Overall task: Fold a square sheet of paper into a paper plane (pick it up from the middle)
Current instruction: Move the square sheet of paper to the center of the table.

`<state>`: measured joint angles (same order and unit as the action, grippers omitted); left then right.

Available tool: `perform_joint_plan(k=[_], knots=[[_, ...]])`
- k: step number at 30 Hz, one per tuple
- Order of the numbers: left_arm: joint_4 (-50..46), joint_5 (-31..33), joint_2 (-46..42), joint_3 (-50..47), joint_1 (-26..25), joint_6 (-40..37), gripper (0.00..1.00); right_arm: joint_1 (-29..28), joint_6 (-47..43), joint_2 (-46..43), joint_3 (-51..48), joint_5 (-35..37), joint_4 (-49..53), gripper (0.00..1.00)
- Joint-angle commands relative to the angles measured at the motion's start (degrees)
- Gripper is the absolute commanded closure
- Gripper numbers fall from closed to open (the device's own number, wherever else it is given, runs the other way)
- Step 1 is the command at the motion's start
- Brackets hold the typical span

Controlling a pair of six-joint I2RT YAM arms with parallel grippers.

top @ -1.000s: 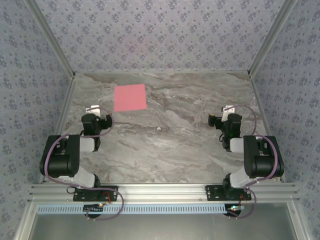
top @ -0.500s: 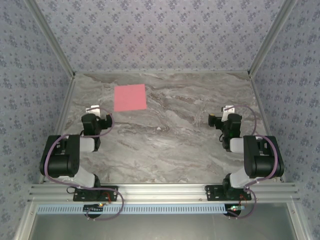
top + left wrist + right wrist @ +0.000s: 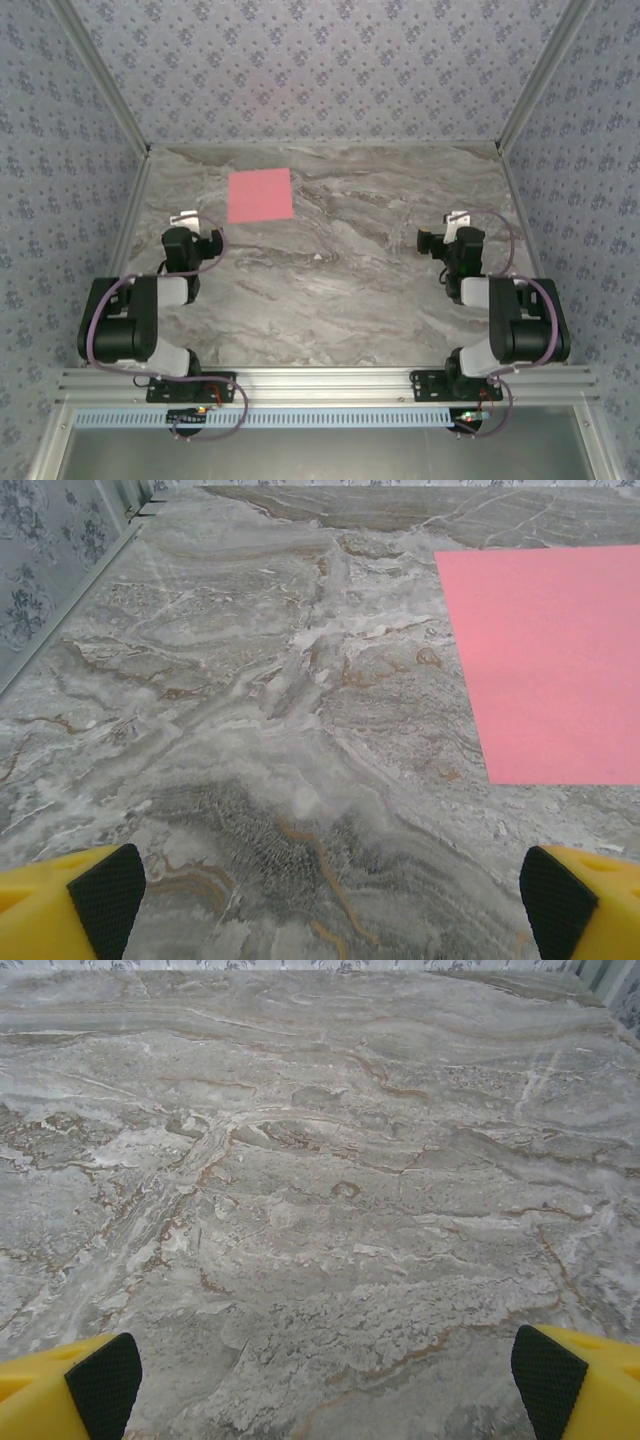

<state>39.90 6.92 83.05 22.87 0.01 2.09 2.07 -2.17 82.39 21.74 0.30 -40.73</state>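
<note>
Nearest, about midway between the front and back edges of the worktop (image 3: 380, 300): left gripper (image 3: 332, 898), spread wide, pinching nothing. Same for the right gripper (image 3: 325, 1380): spread wide, nothing in it, just bare stone in front.

A little farther, ahead of the left gripper and a bit to its right: sheet (image 3: 550, 660), pink, lying flat on the worktop, apart from both grippers. Near to the left one, well apart from the right one, so probably a job for the left arm (image 3: 130, 320) first. Square, so no long side to line up with; edges almost straight with the worktop edges. No folds to see yet, so likely right at the start. To pick up from the middle: reach forward and right, then down onto the centre. Thin and flat, so maybe hard to lift.

Grey stone-look top, smooth. Farthest, on three sides: walls (image 3: 300, 70) with small blue flowers.
</note>
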Motion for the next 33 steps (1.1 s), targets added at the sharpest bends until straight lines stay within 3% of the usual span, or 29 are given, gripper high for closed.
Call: perform_joint_plan(k=[1,6,10,19,23,33], knots=[[-13.7,1.5,-8.0,5.5,0.2,4.0,0.01,-1.2,0.9,-6.7,4.7,3.5,9.7,0.0],[-31.9,1.4,-14.5,14.8,0.0,19.3,0.01,-3.8,9.6,-10.0,14.9,7.3,28.2,0.0],[-43.7,-2.1,-8.8,26.2,-0.9,25.1,0.01,-6.0,17.5,-3.5,27.6,0.1,45.8,0.0],[-53.2,-13.3,17.3,50.5,-8.3,30.9,0.01,-15.0,31.2,10.1,36.8,-8.0,46.7,0.0],[-58.7,-14.0,27.5,60.3,-9.6,33.4,0.04,-19.4,32.2,13.6,39.4,-7.4,47.9,0.0],[-69.3,-15.2,40.7,72.4,-11.3,34.0,0.1,-23.6,33.6,16.6,41.8,-6.5,49.1,0.0]])
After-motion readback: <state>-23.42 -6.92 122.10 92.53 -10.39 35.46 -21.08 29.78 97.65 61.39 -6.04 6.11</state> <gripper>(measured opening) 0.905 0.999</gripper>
